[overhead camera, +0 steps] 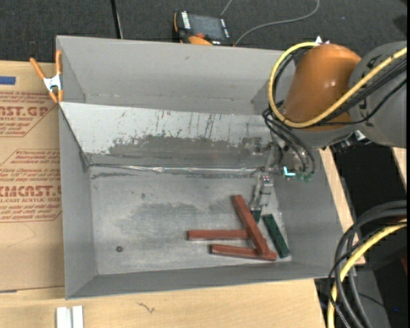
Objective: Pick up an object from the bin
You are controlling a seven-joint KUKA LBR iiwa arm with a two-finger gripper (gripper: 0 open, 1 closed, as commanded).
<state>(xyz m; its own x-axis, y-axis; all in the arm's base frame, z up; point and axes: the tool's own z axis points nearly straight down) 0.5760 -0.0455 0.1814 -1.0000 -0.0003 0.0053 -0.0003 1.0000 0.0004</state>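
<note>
bin (157,115): grey metal box, easily the biggest thing here. The floor is scuffed and mostly bare on the left. All the loose stuff sits in the near right corner.

arm (386,108): comes in from the right, over the bin's right wall. It has yellow-and-black cables (281,74) looped around it.

orange cover (318,80): rounded shell on the wrist, sitting over the far right part of the bin.

gripper (264,198): hangs down from under the cover, low over the right side of the floor. It's right at the far ends of two sticks. Honestly can't tell if it's spread or pressed together, or if it's touching anything.

slanted brown stick (251,227): reddish brown, the longest of the bunch. It runs from just left of the gripper down toward the near right corner and lies across the ends of the other two brown ones.

flat brown stick (215,235): lies left to right, with its right end meeting the slanted one.

near brown stick (236,251): just nearer than the flat one and roughly parallel to it.

green stick (277,238): dark and short, right beside the slanted one on its right. Its far end is just under the gripper.
</note>
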